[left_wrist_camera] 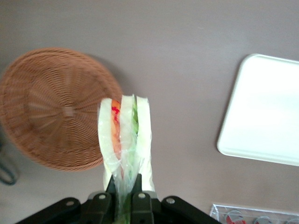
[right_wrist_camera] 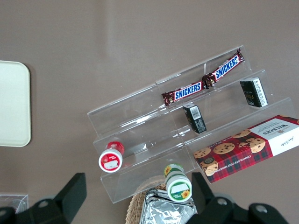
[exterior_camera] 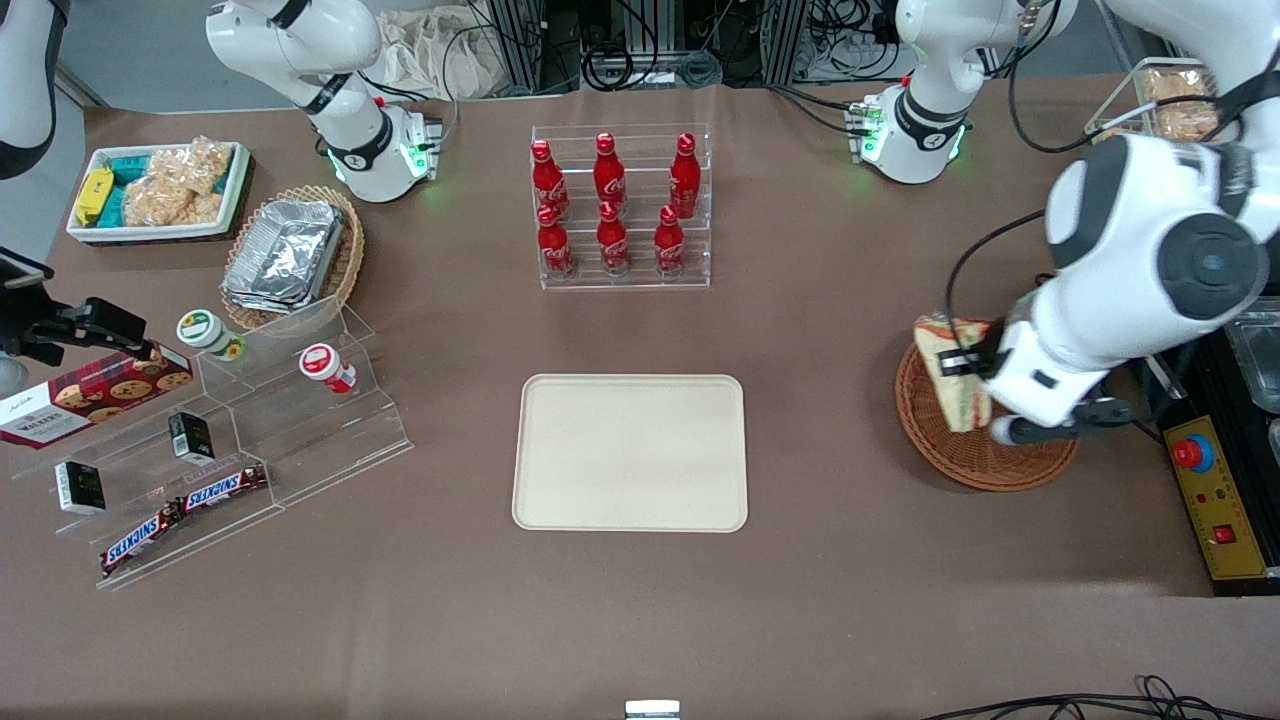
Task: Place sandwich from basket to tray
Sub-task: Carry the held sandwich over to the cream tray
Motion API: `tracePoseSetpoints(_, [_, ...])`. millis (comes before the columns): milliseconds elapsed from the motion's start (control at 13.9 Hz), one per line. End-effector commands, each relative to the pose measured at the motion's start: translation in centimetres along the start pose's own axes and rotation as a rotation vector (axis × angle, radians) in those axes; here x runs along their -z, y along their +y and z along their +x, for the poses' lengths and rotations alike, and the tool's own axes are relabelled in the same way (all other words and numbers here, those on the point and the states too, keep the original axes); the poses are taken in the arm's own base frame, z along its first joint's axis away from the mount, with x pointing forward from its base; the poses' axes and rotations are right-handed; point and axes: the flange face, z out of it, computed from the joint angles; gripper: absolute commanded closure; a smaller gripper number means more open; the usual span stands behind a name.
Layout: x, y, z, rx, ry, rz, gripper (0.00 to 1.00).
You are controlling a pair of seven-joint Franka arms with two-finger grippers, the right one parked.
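- Brown matte table cover [exterior_camera: 640, 620] fills most of the frame; light even, shadows soft.
- Grey floor [exterior_camera: 140, 50], upper left corner.
- Black cables [exterior_camera: 640, 60] bunched along the top edge, centre.

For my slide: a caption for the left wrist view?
End effector shut on wrapped triangular sandwich, above round reddish-brown wicker basket; cream tray bare.
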Motion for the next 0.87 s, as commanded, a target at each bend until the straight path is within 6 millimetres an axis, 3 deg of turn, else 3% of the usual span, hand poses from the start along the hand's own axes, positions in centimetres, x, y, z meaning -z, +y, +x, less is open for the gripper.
tracePoseSetpoints(0, [-2.9, 8.1, -0.3, -0.113, 0.058, -0.017, 1.0])
tracePoseSetpoints(144, [-6.8, 12.9, -0.8, -0.117, 0.067, -0.031, 1.0])
tracePoseSetpoints(361, [-14.6, 18.3, -1.0, -0.159, 0.068, -0.011, 1.0])
tracePoseSetpoints(577, [-20.2, 21.6, -0.5, -0.181, 0.095, -0.037, 1.0])
tracePoseSetpoints(794, [-23.0, 23.4, -0.1, -0.185, 0.146, -0.104, 1.0])
